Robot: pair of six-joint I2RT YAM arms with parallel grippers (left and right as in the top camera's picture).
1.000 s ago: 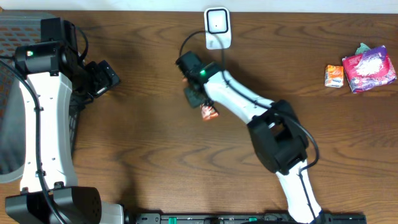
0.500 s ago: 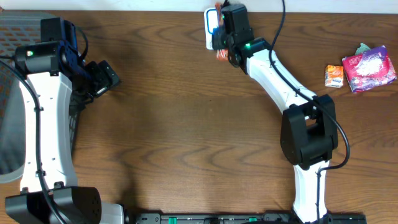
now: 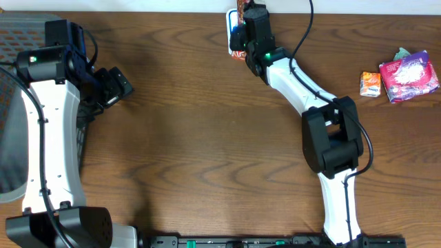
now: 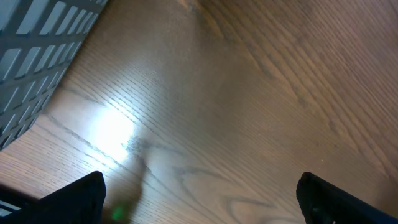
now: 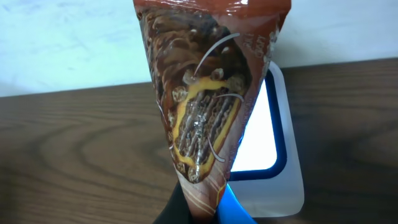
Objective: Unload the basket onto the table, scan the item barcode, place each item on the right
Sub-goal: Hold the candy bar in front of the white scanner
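Observation:
The item is a brown chocolate-snack packet [image 5: 205,93], and my right gripper [image 5: 208,208] is shut on its narrow lower end, one black finger [image 5: 177,208] on the left and one blue pad [image 5: 235,210] on the right. The packet stands upright just in front of the white scanner [image 5: 283,186], covering part of its lit, blue-rimmed window. Overhead, the right gripper [image 3: 247,31] and packet [image 3: 240,8] sit over the scanner [image 3: 231,38] at the table's far edge. My left gripper [image 3: 117,86] hangs open at the far left, its fingertips [image 4: 81,196] wide apart above bare wood.
A small orange packet [image 3: 370,84] and a pink-red bag [image 3: 410,74] lie at the far right of the table. A grey slatted crate [image 4: 37,50] stands beside the left arm, at the table's left edge [image 3: 10,41].
The right arm has swung from the middle of the table up to the scanner, carrying the packet, then edged slightly further back. The left arm has stayed still.

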